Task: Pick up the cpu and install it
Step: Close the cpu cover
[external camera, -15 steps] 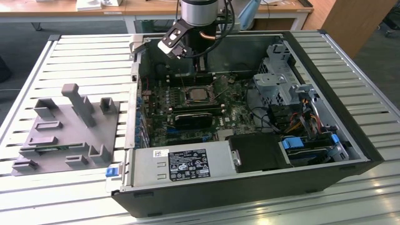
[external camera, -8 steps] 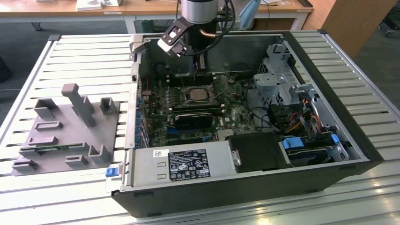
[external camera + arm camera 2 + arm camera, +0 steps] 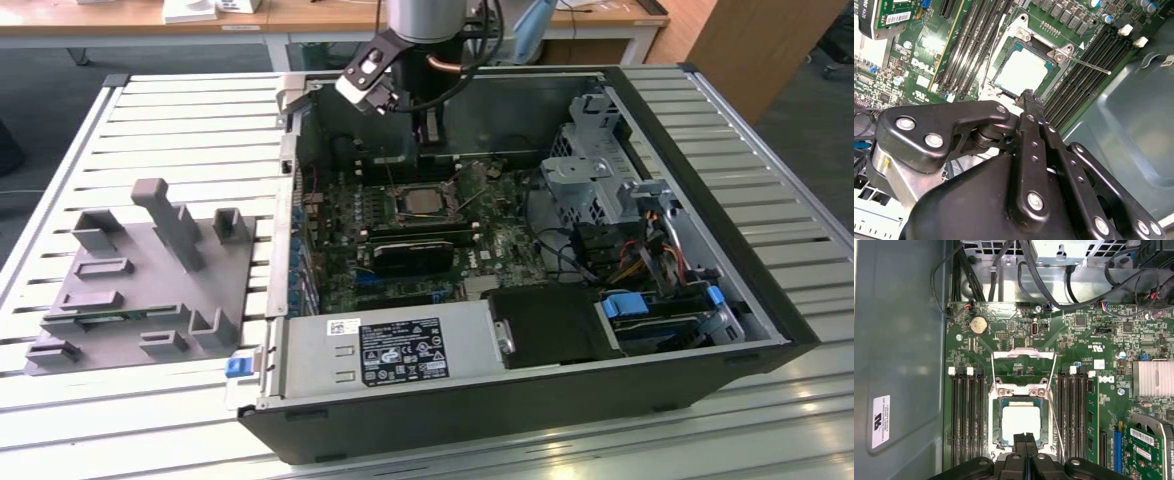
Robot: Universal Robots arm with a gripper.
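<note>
The cpu (image 3: 1020,422), a silvery square chip with a pale rim, lies flat inside the motherboard's socket in both wrist views (image 3: 1021,70), and I see it mid-board in the exterior view (image 3: 424,203). The socket's metal load plate (image 3: 1024,360) stands swung open and its thin lever (image 3: 1089,65) sticks out to one side. My gripper (image 3: 1026,440) hovers just above the cpu's edge with its black fingers pressed together and nothing between them. In the exterior view the gripper (image 3: 430,150) hangs inside the open case, toward the case's far wall.
The open computer case (image 3: 747,330) lies on a slatted table. Memory slots (image 3: 966,415) flank the socket. A black card (image 3: 414,252), bundled cables (image 3: 627,250), a drive cage (image 3: 594,160) and the power supply (image 3: 387,352) crowd the case. A grey fixture (image 3: 140,280) sits at the exterior view's left.
</note>
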